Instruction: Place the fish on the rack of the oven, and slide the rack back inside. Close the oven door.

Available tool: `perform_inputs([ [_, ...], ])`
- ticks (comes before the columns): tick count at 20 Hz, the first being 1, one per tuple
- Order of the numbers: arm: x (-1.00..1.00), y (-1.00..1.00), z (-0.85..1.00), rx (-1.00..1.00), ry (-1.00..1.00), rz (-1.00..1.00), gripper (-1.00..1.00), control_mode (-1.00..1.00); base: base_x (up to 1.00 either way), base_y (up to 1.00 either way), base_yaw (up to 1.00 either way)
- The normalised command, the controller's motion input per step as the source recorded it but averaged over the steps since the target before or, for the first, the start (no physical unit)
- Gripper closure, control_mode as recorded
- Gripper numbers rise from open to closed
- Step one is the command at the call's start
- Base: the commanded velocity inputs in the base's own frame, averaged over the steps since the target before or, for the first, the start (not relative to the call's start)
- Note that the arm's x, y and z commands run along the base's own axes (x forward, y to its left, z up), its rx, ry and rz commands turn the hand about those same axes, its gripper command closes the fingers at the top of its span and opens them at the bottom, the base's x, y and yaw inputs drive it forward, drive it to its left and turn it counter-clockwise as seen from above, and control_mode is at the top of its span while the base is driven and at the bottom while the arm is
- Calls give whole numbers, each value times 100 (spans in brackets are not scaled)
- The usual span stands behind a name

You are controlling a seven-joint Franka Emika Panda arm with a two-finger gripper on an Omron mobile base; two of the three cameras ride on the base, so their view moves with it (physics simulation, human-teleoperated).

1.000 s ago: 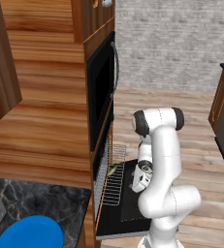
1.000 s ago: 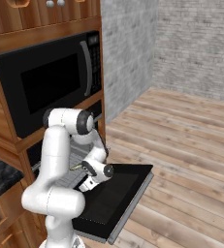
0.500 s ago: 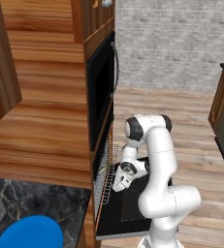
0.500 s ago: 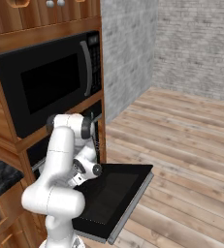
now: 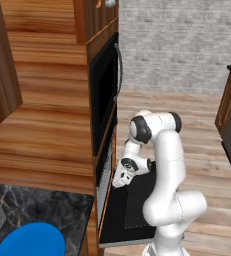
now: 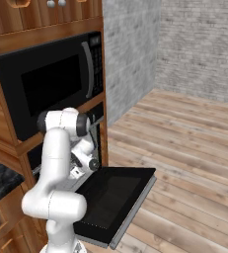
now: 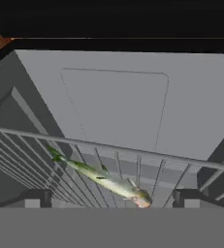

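Fish (image 7: pixel 101 178), one, lies diagonally on one rack (image 7: pixel 133 167) inside oven (image 5: pixel 103 165); tool (image 7: pixel 111 198) open, empty, fingertips either side of fish's head end. One door (image 6: pixel 116 200) dropped flat, arm over its hinge side. Bare wood floor (image 6: pixel 184 163) spreads open right of door.

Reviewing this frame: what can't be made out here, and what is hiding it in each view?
- Fish's head end: hand view, meets the bottom band, so its tip is cut off.
- Rack: hand view, its sides run past the picture edges; left base view, only a thin sliver seen edge-on.
- Gripper: left base view, fingertips too small and end-on to separate.
- Oven door's handle: right base view, seen edge-on along the door's rim.
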Motion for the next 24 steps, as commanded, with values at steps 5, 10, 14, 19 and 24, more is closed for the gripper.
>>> perform_inputs([
  [5,-60,-100,50,0,-38,-4,-100,-100,0,0,0],
  [10,-54,-100,86,1,-17,-8,-100,-100,0,0,0],
  [14,-49,-94,100,0,-12,-5,-100,-100,0,0,0],
  [19,-59,-76,100,0,-1,-3,-100,-100,0,0,0],
  [24,-59,-68,100,-8,24,0,-100,-100,0,0,0],
])
